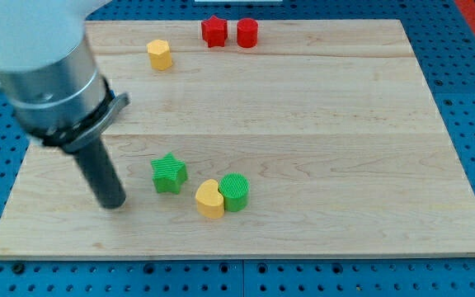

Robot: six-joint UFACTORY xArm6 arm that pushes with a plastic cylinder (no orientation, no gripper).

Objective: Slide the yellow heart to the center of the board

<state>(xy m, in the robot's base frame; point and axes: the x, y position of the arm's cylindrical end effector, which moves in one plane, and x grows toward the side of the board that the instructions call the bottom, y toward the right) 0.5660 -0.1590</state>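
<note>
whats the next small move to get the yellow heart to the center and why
Probably bring my tip round below the yellow heart. It now sits to the view's left of the green star, and the heart touches the green cylinder, below center.

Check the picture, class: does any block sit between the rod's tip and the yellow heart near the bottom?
Yes. The green star sits between my tip and the yellow heart. The green cylinder touches the heart's right side.

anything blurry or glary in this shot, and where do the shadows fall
Camera view: the large grey arm housing at the view's top left is soft and out of focus; the wooden board and blocks are sharp. Lighting is even, no strong glare. The yellow heart block casts only a faint, short shadow. My tip is sharp.
</note>
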